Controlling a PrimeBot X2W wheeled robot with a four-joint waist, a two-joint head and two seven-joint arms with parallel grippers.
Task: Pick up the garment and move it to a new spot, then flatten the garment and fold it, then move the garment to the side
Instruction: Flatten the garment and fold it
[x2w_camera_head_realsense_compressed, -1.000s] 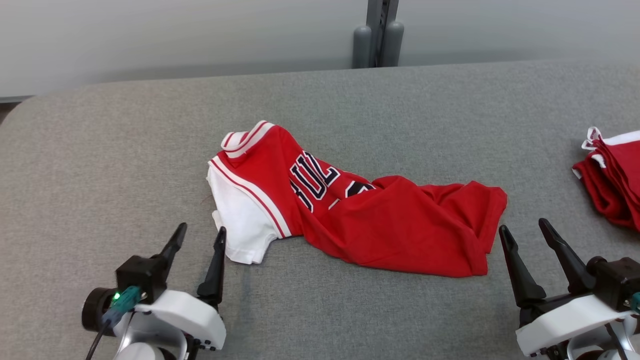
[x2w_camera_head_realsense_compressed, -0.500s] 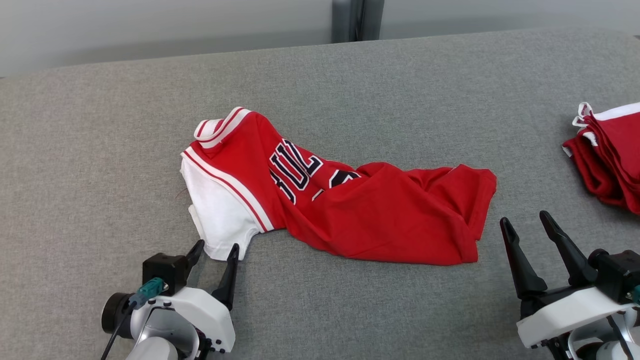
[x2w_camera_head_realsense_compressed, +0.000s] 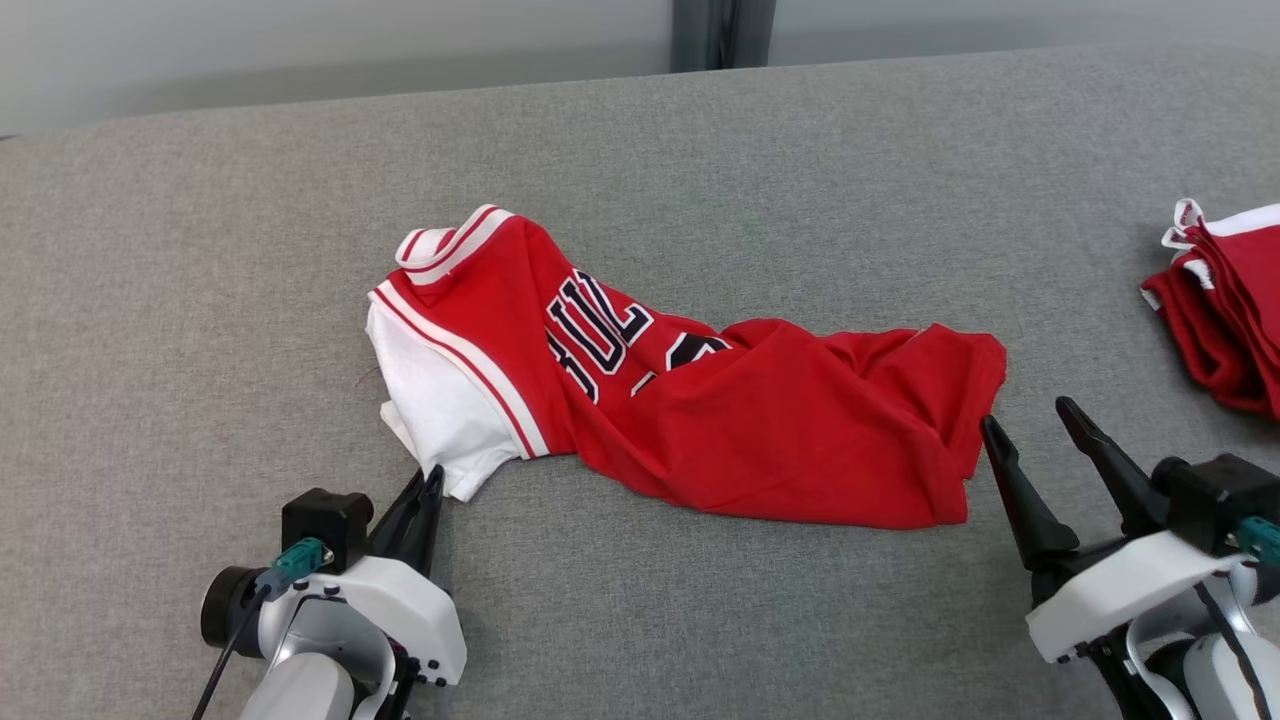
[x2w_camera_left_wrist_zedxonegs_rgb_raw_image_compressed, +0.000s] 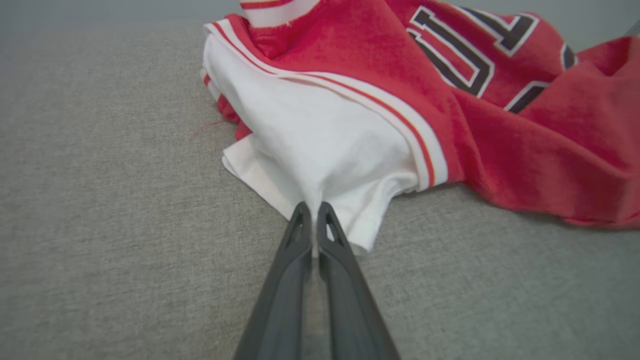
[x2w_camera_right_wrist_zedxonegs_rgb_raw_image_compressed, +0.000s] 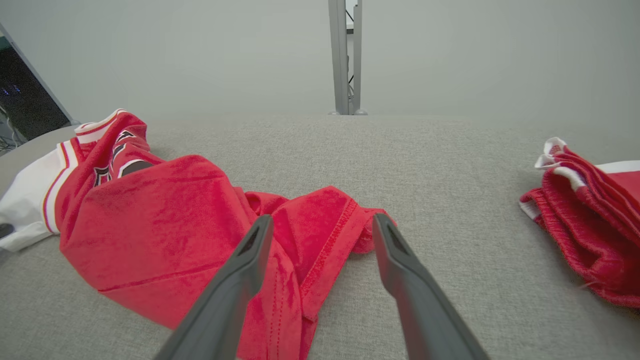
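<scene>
Left fingers tight on garment

red garment lies crumpled mid grey table, white sleeve twd the left. left pincer, lower left, tips together on sleeve's near corner. right pincer, lower right, fingers spread, just beside the red hem. red clothes pile at right edge.

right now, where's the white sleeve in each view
Head view: sleeve left of centre, at the jersey's left end.
Left wrist view: sleeve in the centre.
Right wrist view: sleeve at the left edge, midway down.
Shared landmark: the black lettering beside it.
</scene>
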